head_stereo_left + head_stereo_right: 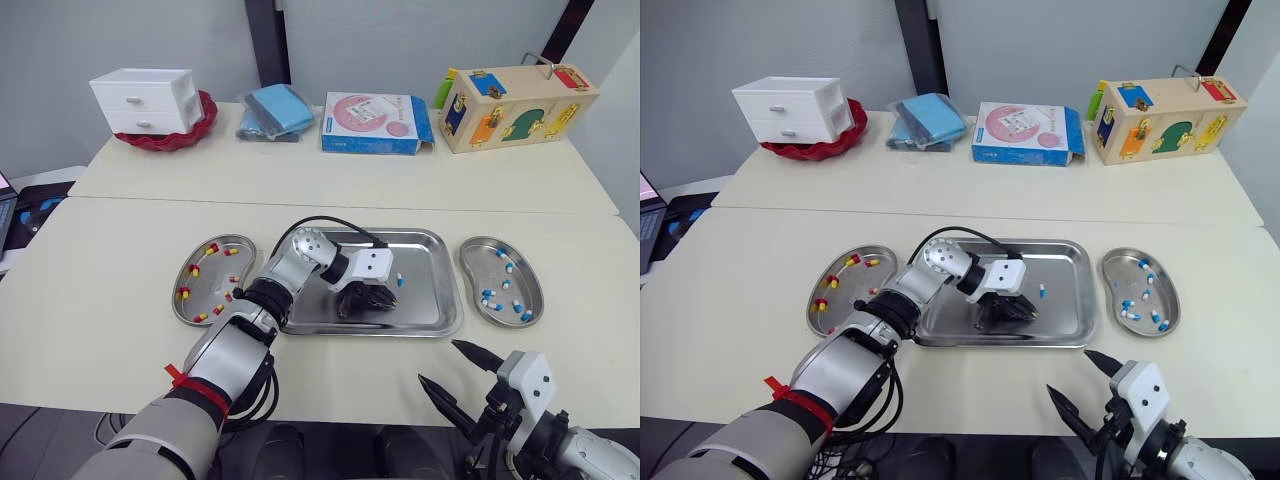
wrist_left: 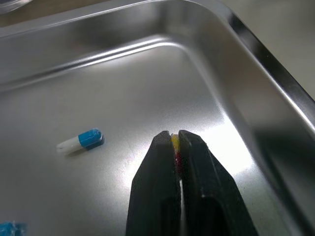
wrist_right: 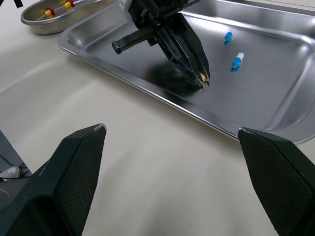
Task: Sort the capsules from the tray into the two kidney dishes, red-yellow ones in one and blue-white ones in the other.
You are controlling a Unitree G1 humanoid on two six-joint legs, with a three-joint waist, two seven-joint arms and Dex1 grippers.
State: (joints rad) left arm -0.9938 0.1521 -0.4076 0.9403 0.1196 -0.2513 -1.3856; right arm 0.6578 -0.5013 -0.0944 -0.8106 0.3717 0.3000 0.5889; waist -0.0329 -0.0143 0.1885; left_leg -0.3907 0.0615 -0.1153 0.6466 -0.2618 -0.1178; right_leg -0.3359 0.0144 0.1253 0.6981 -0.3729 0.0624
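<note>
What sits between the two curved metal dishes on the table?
The flat steel tray, seen from the head views. In it the left gripper pinches a red-yellow capsule, with a blue-white capsule lying near.

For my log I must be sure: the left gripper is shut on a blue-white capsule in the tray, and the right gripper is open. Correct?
Not quite: the capsule in the left gripper is red-yellow, not blue-white, as the left wrist view shows. It is held in the tray, and the right gripper is open.
</note>
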